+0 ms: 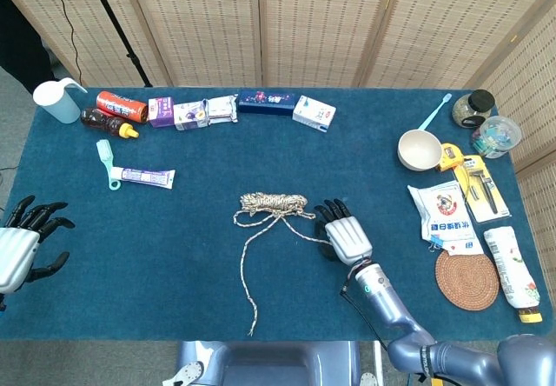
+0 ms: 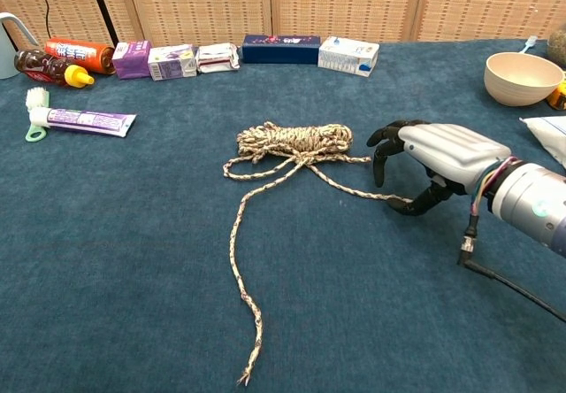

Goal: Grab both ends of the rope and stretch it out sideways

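The speckled rope (image 1: 274, 202) lies mid-table as a small coil (image 2: 296, 138). Its long tail (image 2: 237, 260) runs toward the front edge, and its short tail (image 2: 354, 189) runs right. My right hand (image 2: 433, 158) arches over the short tail's end, fingers spread and thumb low beside the rope tip, gripping nothing. The head view shows this hand (image 1: 345, 232) just right of the coil. My left hand (image 1: 22, 242) hovers at the table's far left edge, fingers apart and empty, far from the rope; the chest view does not show it.
Bottles, small boxes and a toothpaste tube (image 1: 139, 176) line the back left. A bowl (image 1: 420, 149), packets, a cork coaster (image 1: 467, 277) and jars crowd the right side. A thin black cable (image 2: 513, 287) trails from my right wrist.
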Controlling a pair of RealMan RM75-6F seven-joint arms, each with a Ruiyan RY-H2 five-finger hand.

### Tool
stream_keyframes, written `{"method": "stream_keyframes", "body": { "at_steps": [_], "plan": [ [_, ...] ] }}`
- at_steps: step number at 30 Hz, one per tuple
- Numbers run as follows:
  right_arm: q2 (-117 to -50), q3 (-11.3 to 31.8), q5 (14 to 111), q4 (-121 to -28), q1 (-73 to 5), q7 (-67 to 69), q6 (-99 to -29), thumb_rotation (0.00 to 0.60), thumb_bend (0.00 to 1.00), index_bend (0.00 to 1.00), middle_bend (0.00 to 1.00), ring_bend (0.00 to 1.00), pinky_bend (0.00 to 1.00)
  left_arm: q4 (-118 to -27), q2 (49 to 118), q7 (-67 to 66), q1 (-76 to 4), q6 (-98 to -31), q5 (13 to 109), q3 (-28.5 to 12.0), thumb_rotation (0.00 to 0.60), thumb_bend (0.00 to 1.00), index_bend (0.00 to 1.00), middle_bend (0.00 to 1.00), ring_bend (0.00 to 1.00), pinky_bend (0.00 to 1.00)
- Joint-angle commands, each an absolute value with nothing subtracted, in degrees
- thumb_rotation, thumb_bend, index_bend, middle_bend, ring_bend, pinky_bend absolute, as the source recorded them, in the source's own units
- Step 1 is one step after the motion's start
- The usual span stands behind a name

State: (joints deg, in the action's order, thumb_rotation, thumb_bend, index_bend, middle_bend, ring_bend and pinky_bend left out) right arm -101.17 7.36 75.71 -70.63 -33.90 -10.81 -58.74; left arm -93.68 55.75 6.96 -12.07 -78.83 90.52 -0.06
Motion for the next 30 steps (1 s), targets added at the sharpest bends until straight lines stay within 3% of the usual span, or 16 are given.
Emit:
{"method": "stream_keyframes", "body": {
  "at_steps": [1,12,22,30],
  "plan": [
    [-101.73,7.41,75.35,-69.59,-33.78,-10.68,-58.70,0.600,0.39,0.47,0.14,0.00,0.00,-93.67,55.72,6.95,-12.07,-78.88,90.56,-0.08,0.600,0.28,0.36,0.19,0.16,0.00],
    [-102.97,7.34,75.28,-66.11,-33.57,-9.38,-58.49,0.600,0.40,0.48,0.14,0.00,0.00,-93.86,55.64,6.81,-12.08,-78.80,90.52,-0.05,0.600,0.28,0.36,0.19,0.16,0.00],
    [-103.08,7.45,75.50,-64.75,-33.81,-8.46,-57.86,0.600,0.49,0.50,0.15,0.00,0.00,-94.03,55.69,6.58,-12.26,-78.50,90.48,-0.07,0.600,0.28,0.36,0.19,0.16,0.00],
    [-103.30,7.34,75.68,-64.49,-33.74,-7.98,-57.73,0.600,0.50,0.51,0.16,0.01,0.00,-93.98,55.66,6.68,-12.24,-78.47,90.39,-0.05,0.600,0.28,0.36,0.19,0.16,0.00]
  ]
}}
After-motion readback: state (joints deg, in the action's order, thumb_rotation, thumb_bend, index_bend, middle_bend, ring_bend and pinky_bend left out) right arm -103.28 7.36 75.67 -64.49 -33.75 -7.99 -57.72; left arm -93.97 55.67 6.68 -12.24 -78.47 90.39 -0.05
